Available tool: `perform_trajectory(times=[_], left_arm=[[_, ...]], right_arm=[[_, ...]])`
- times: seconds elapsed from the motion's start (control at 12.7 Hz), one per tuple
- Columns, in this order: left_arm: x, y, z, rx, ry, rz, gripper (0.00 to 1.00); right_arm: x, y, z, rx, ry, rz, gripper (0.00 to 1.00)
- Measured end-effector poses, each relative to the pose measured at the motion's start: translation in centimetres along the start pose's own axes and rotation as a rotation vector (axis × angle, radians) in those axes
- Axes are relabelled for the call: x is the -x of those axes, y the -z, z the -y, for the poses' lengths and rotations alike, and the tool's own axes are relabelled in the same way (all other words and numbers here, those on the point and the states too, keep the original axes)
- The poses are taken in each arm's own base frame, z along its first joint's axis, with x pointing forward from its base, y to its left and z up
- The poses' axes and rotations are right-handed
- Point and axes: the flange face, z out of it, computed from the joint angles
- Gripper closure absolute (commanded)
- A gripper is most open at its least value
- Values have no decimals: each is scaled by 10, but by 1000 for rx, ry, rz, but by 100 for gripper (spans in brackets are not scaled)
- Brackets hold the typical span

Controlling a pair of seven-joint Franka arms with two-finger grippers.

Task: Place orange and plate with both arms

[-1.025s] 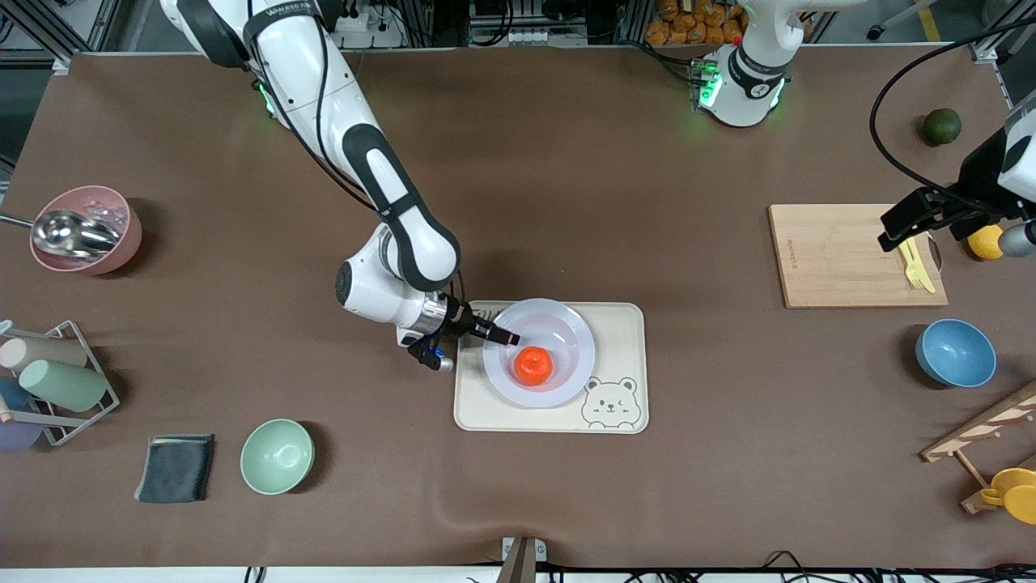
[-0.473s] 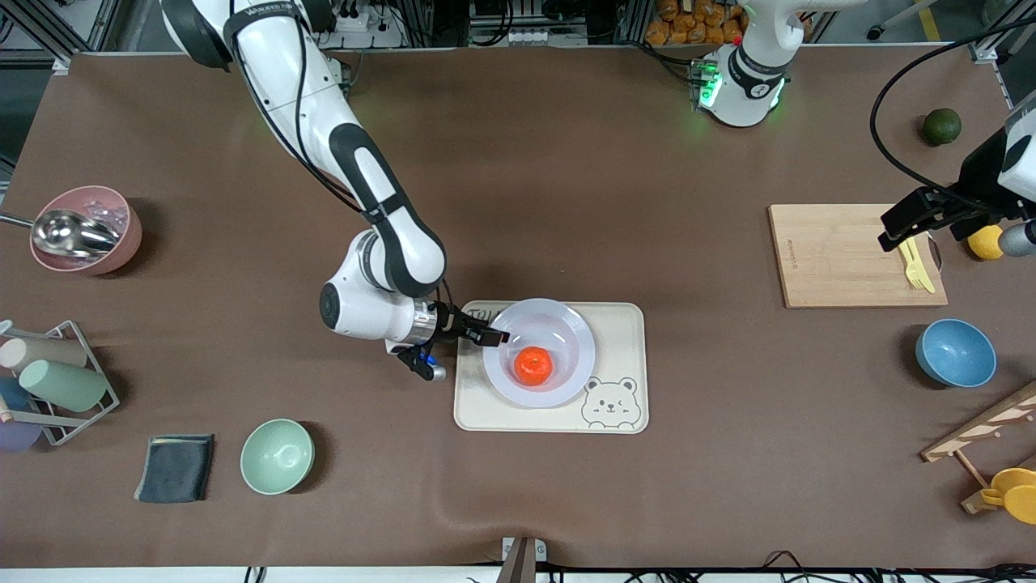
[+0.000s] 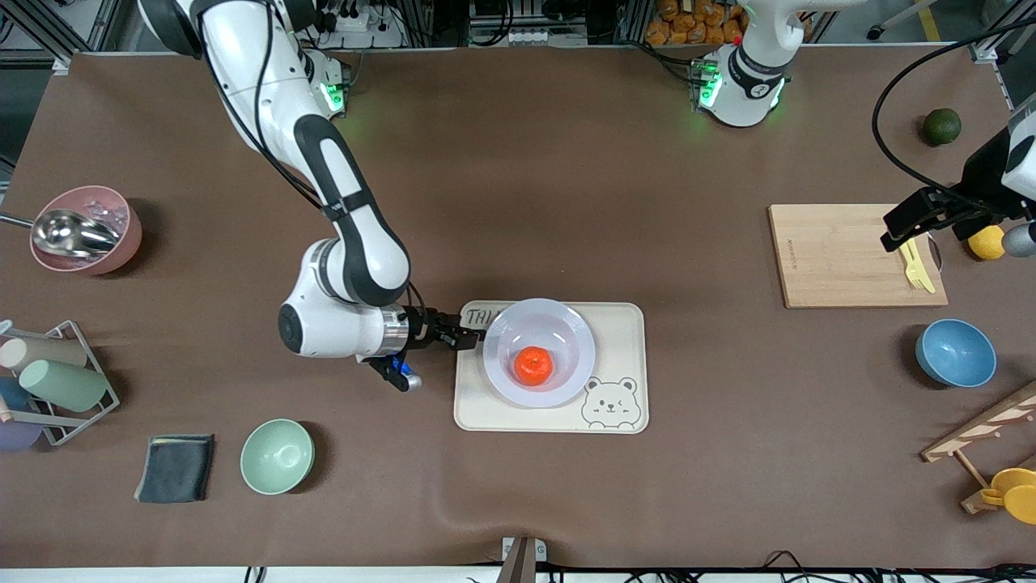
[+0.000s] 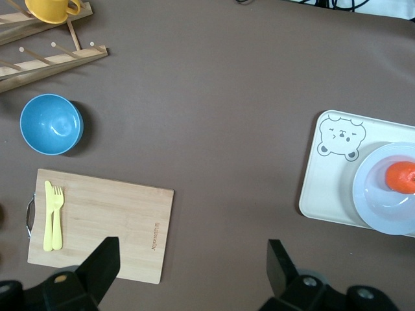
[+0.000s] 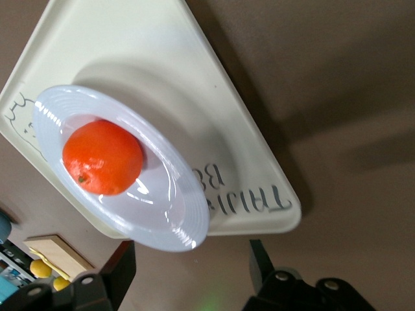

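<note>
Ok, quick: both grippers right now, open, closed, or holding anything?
Left gripper: open, empty, over the cutting board.
Right gripper: open, empty, over the tray edge beside the plate.

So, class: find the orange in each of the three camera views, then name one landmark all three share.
Front view: the orange lies in the plate on the bear-printed tray, mid-table.
Left wrist view: orange at the picture's edge, partly cut off, in the plate.
Right wrist view: orange in the plate, filling much of the bowl.
Shared landmark: the tray.

The cream tray [image 5: 227,162] bears printed lettering, "THIN" and "BE" legible beside the plate [image 5: 168,194].
</note>
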Motion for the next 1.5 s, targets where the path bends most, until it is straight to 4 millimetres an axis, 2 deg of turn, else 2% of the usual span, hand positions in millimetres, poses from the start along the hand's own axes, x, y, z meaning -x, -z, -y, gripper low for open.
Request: perform_trajectory(times=[0.08, 0.24, 0.47, 0.63, 0.79, 0.95, 1.18, 1.5], left_arm=[[0, 0, 0, 0, 0, -1, 0], [0, 1, 0, 0, -1, -1, 0], [1, 2, 0, 0, -1, 2, 0], [3, 4, 0, 0, -1, -1, 0], [3, 6, 0, 1, -1, -4, 0], [3, 6, 0, 0, -1, -2, 0], [4, 7, 1, -2, -1, 5, 0], [5, 7, 1, -3, -1, 9, 0]], right_arm=[[3, 17, 2, 10, -2, 8, 13], [5, 43, -1, 21, -5, 22, 1], [-2, 67, -20, 44, -29, 37, 0], [-19, 92, -49, 50, -1, 72, 0], [-45, 132, -94, 33, 30, 110, 0], [-55, 172, -126, 81, 42, 98, 0], [-47, 228, -149, 208, 99, 46, 0], [-13, 309, -164, 344, 168, -57, 0]])
